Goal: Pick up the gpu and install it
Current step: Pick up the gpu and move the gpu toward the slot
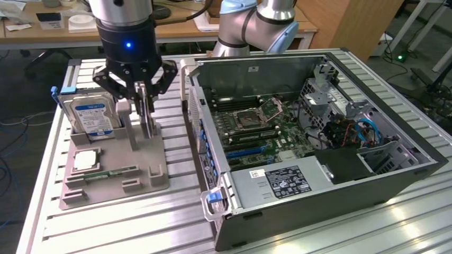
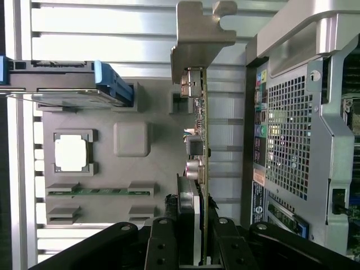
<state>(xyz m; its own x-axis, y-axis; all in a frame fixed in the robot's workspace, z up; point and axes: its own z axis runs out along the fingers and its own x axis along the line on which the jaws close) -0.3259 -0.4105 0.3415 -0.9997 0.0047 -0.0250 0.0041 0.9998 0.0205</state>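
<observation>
The gpu [image 1: 147, 117] is held on edge above the grey parts holder [image 1: 141, 174], at the exterior view's left of the open computer case [image 1: 282, 69]. My gripper [image 1: 143, 100] hangs straight above it, its black fingers closed on either side of the card's upper part. In the wrist view the gpu [image 2: 201, 129] is edge-on, with its silvery bracket [image 2: 199, 34] at the far end and my gripper [image 2: 194, 228] clamped on the near end. The card's lower edge no longer sits in the holder's slot.
The holder carries a silver hard drive [image 1: 92, 116] with a blue-white label, a square processor [image 1: 84, 159] and a green memory stick [image 1: 109, 173]. The case's motherboard [image 1: 254, 127] lies exposed. Everything rests on a ribbed aluminium table [image 1: 127, 222].
</observation>
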